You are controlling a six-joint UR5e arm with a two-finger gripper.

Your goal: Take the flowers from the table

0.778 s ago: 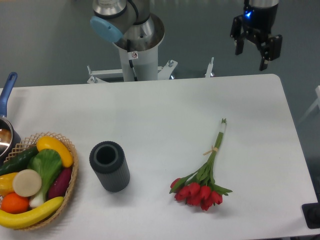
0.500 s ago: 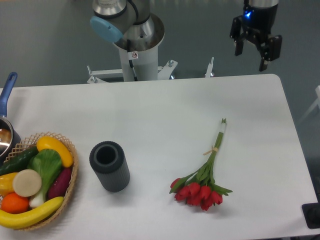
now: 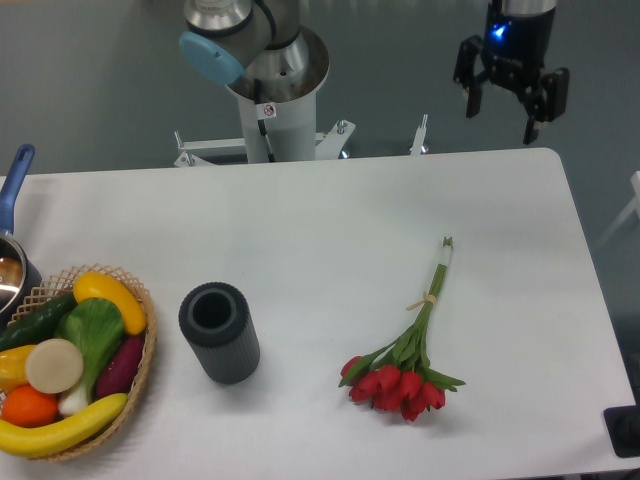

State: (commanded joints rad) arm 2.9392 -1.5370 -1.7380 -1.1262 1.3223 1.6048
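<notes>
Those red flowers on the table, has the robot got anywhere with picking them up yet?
Nothing looks done yet: the flowers lie flat on the table, untouched. The hand is open and empty, high beyond the table's far right edge, well away from the stems. Left to do, I'd judge: come down over the bunch, close on the stems, perhaps near the pale band, and lift.

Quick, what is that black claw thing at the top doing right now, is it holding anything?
Gripper: open and empty, hanging above the far edge of the white table, well away from the bunch of red tulips.
</notes>
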